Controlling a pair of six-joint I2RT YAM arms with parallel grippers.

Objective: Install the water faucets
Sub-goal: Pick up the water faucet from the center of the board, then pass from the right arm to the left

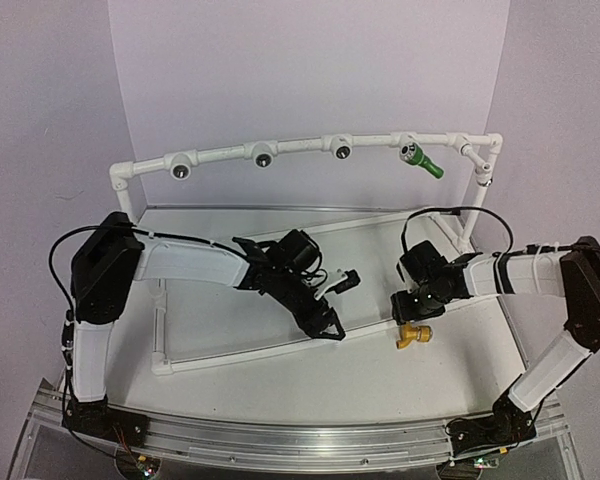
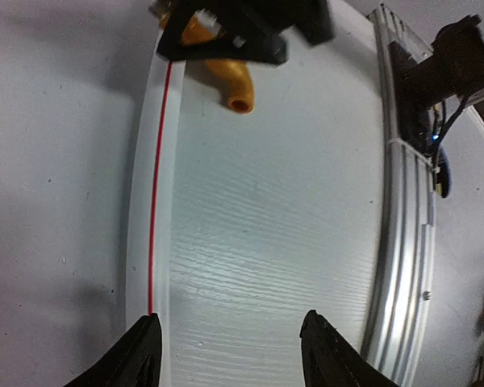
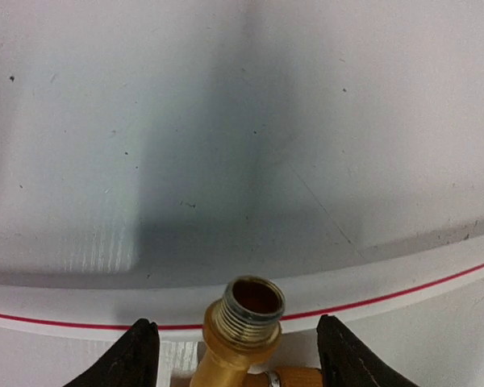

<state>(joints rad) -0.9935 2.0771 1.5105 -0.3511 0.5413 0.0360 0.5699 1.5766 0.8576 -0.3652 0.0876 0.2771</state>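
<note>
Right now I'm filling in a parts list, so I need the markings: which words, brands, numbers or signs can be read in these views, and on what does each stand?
None can be read in any view.
The yellow faucet, the green faucet and the white pipe frame show no legible marking.
The red line is a plain stripe, not writing.

The left arm [image 1: 195, 265] rises from its base, bends at a high elbow on the left side, then stretches across toward the middle with its wrist tipped downward. The left gripper [image 1: 325, 325] points down, its two fingers [image 2: 143, 355] spread well apart. The right arm [image 1: 525, 272] folds in from the right, its forearm lying almost level. The right gripper [image 1: 412, 305] hangs low, fingers [image 3: 141, 359] parted, facing down.
</note>
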